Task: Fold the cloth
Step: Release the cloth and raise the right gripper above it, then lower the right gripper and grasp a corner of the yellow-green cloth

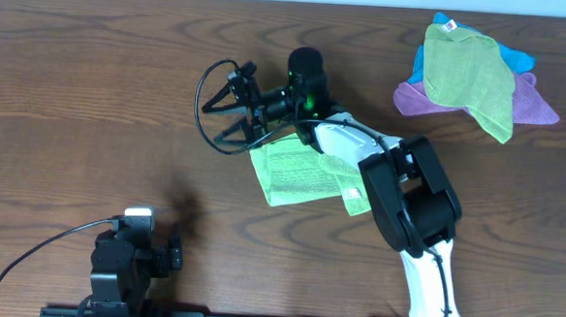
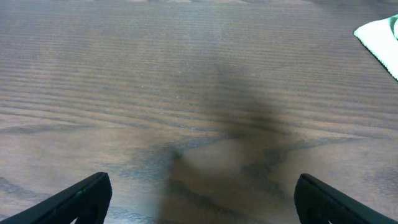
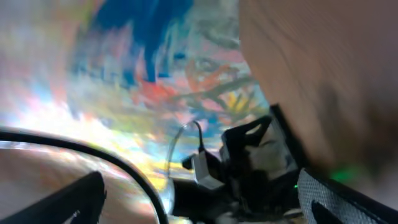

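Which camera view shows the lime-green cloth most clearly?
The overhead view: most of the cloth shows, with the right arm over one side. The left wrist view catches only a corner; the right wrist view is blurred.

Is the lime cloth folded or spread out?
Folded: the cloth lies as a compact rectangle, a lower layer's edge showing; the right arm hides part.

Cloth (image 1: 297,174) at centre, apparently partly under right arm (image 1: 407,194), heap of other cloths (image 1: 472,76) upper right, left arm (image 1: 122,267) lower left
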Action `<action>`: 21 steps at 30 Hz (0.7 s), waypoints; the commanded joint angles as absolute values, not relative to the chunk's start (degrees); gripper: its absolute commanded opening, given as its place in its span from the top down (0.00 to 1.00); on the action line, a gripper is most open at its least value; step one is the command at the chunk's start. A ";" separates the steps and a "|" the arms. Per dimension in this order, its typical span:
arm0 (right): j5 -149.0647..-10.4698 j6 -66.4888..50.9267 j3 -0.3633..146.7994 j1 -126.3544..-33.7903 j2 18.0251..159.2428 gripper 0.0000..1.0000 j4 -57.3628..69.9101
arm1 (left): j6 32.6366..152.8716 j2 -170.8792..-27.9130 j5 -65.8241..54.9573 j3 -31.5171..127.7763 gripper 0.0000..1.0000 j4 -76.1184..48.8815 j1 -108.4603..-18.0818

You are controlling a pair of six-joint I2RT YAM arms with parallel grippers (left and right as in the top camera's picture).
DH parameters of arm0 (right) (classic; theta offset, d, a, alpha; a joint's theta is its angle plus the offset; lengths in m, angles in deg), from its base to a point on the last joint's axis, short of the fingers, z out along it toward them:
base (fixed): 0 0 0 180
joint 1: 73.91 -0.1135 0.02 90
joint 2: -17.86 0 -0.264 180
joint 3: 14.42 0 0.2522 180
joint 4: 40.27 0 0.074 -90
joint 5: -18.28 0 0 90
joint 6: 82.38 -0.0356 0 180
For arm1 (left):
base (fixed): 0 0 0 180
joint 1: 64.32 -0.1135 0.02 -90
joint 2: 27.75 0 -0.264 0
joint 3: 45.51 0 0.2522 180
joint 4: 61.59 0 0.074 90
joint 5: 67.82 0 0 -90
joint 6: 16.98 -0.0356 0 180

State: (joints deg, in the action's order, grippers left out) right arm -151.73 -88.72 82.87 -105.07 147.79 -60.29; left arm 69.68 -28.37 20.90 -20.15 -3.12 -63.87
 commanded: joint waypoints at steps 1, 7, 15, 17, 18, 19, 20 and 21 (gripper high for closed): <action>-146.27 -88.48 82.85 -107.16 147.83 0.01 -54.00 | 68.74 -28.00 20.71 -21.42 0.05 -1.32 -63.74; -122.29 -64.11 82.87 -109.31 145.15 0.01 -19.55 | 68.74 -28.00 20.71 -21.42 0.05 -1.32 -63.74; -88.02 -28.09 82.87 -109.98 137.67 0.01 5.54 | 68.74 -28.00 20.71 -21.42 0.05 -1.32 -63.74; -86.86 -21.94 82.98 -109.94 135.46 0.01 5.89 | 68.74 -28.00 20.71 -21.42 0.05 -1.32 -63.74; -86.71 -18.40 83.09 -109.94 134.33 0.01 5.89 | 68.74 -28.00 20.71 -21.42 0.05 -1.32 -63.74; -86.71 -15.08 83.28 -109.98 133.43 0.01 6.09 | 68.74 -28.00 20.71 -21.42 0.05 -1.32 -63.74; -86.71 -11.82 83.61 -110.07 132.51 0.01 6.63 | 68.74 -28.00 20.71 -21.42 0.05 -1.32 -63.74; -86.75 -7.89 84.07 -110.29 131.55 0.01 7.40 | 68.74 -28.00 20.71 -21.42 0.05 -1.32 -63.74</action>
